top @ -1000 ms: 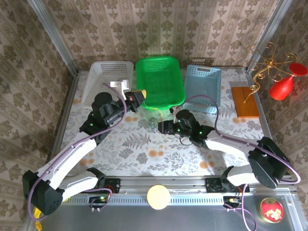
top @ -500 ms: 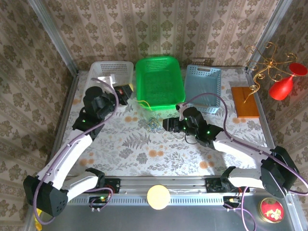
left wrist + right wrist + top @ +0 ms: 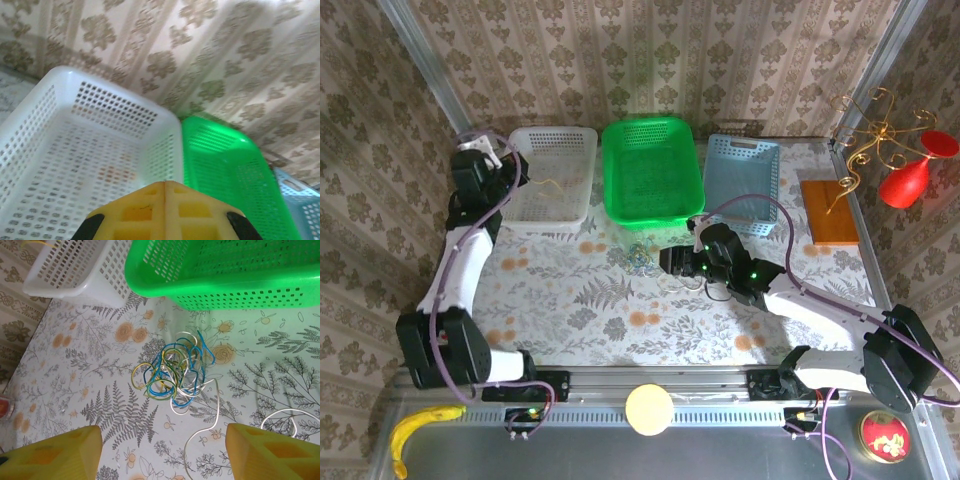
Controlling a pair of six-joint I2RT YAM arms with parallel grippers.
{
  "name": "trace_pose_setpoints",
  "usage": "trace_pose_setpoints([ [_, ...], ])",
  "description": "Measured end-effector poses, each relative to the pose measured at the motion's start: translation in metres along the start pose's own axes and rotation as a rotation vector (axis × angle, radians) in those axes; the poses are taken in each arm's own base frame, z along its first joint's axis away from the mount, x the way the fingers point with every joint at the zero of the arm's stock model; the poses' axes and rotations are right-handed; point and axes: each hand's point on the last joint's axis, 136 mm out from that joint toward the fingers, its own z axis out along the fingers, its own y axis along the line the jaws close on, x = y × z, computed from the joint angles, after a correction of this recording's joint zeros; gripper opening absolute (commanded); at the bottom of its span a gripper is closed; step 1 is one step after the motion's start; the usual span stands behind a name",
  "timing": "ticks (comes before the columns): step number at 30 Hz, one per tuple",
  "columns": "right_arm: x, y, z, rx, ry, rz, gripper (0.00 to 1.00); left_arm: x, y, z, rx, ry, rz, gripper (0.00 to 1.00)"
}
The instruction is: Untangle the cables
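Right gripper (image 3: 667,262) low over table, jaws well apart, holding nothing; cables (image 3: 172,372) in loose roundish tangle dead ahead, just beside, centred between the fingers, short of green basket (image 3: 225,275); white strand trailing back toward right finger; farther off, left gripper (image 3: 165,190) pinched shut, yellow wire held in it, over white basket (image 3: 75,130), so right arm clearly nearer

Bright, even light with soft shadows; left wrist view slightly blurred

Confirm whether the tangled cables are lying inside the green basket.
No, the cables lie on the table just outside the green basket.
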Motion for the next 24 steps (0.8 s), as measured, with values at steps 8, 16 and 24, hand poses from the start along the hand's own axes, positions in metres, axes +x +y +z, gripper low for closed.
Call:
trace_pose_setpoints([
  [8, 0.016, -0.006, 0.014, 0.011, 0.061, 0.020, 0.67, 0.010, 0.028, 0.051, -0.040, 0.082, 0.047, 0.66],
  [16, 0.039, -0.016, 0.030, 0.037, 0.140, 0.022, 0.65, -0.018, 0.000, 0.029, 0.032, 0.025, 0.107, 1.00],
  [24, 0.050, -0.017, 0.058, 0.047, 0.221, -0.009, 0.61, 0.033, -0.079, -0.038, 0.229, 0.043, 0.134, 1.00],
])
